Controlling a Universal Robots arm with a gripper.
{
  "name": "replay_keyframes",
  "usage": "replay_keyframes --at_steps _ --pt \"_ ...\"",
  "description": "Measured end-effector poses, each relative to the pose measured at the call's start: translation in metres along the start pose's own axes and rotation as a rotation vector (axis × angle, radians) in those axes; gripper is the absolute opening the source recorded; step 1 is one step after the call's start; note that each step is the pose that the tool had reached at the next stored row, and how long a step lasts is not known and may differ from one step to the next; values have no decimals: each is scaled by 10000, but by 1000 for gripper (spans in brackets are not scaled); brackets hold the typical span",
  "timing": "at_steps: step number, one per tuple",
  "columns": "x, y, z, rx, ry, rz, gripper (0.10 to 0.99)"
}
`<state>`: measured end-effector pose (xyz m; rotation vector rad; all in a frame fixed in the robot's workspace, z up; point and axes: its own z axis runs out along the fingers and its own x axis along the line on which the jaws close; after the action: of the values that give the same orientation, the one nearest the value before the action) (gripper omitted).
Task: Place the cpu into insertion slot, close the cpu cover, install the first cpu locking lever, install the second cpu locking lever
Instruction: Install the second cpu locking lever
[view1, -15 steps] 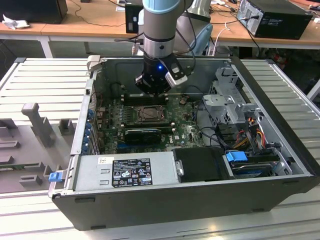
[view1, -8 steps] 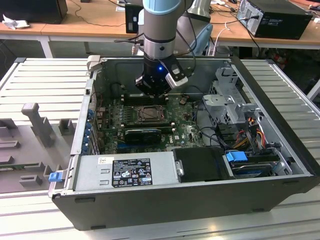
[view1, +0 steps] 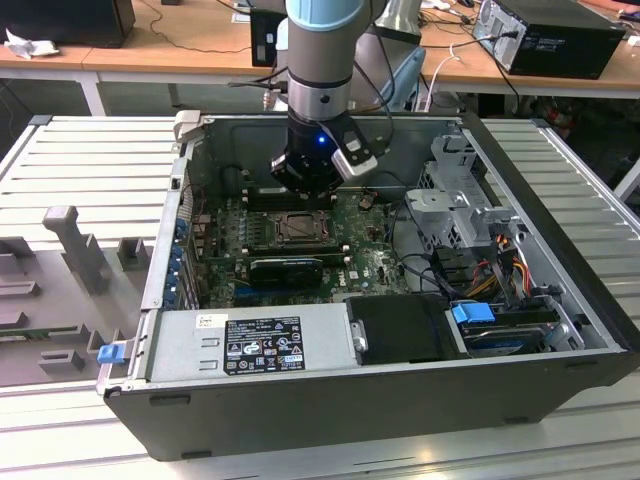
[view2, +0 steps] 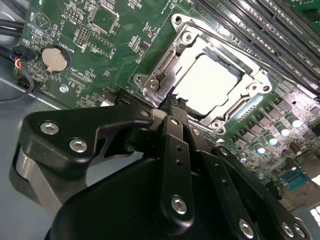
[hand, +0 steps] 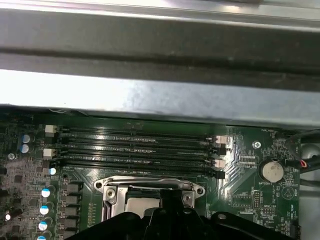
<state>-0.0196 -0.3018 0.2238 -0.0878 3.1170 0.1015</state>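
In the exterior view, the gripper (view1: 305, 180) hung inside the open computer case (view1: 560, 250), just above the socket (view1: 298, 228). In the second wrist view its fingers (view2: 174, 112) were pressed together, empty, beside the chip (view2: 206, 84) seated under the cover (view2: 170, 62).

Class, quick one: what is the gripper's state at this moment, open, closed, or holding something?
Gripper: shut, fingers pressed together with nothing between them, tips at the edge of the cpu cover over the cpu.

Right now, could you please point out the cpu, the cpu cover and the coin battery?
cpu (view2: 210, 82): second wrist view, middle of its pale top.
cpu cover (view2: 192, 36): second wrist view, frame's upper edge.
coin battery (hand: 272, 171): first wrist view, its centre.
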Motion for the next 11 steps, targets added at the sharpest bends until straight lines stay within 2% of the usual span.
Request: replay_keyframes --at_steps 2,11 --pt "-1 2 -42 1 0 -1 106" --pt "4 -81 -35 0 0 -1 106"
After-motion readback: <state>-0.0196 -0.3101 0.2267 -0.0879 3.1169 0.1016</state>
